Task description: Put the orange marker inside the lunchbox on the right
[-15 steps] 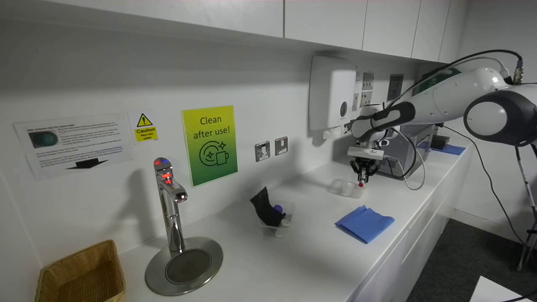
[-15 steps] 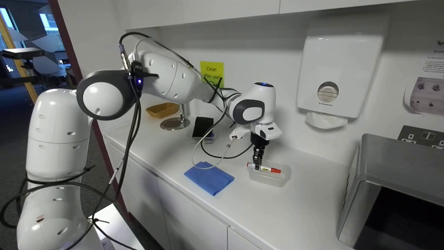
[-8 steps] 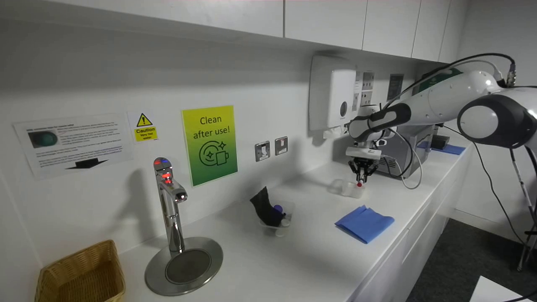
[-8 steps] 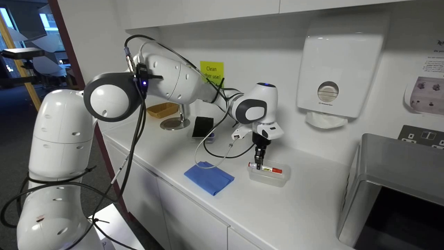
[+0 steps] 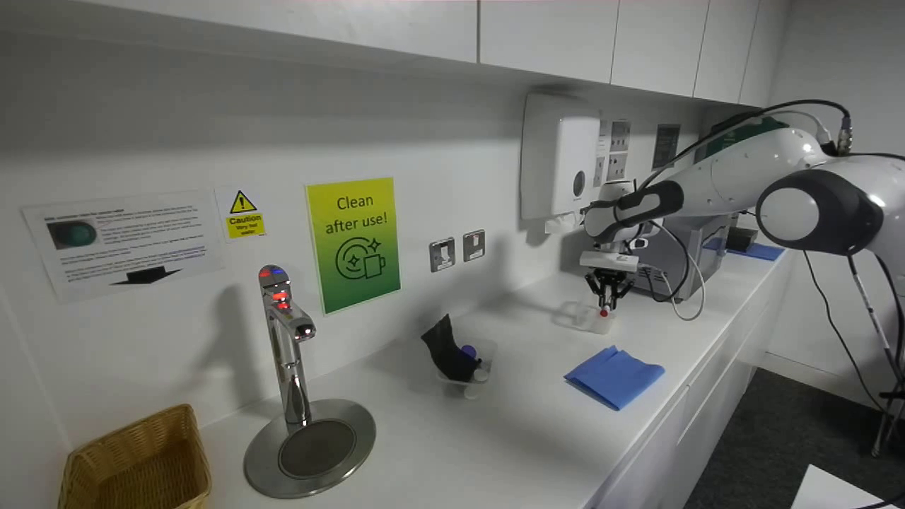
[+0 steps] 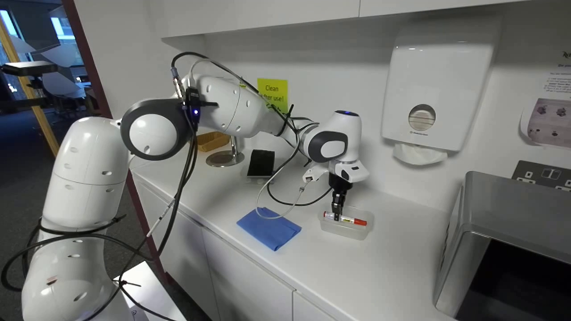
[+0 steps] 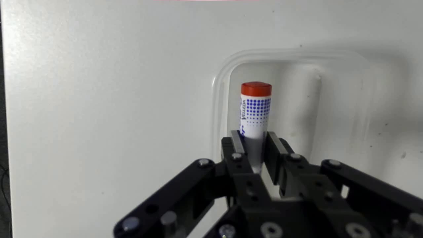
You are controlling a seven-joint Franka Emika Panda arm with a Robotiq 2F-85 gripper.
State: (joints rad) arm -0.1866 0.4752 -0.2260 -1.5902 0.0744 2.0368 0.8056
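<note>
Orange marker, pinched in the gripper, just shifted lower and further over the clear lunchbox; can't tell if inside yet, probably only lowering and release left

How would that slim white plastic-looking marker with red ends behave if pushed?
The marker would probably roll, being round. It seems stiff, both ends jutting straight from the two-fingered black gripper. Smooth-looking, it may slip.
</note>
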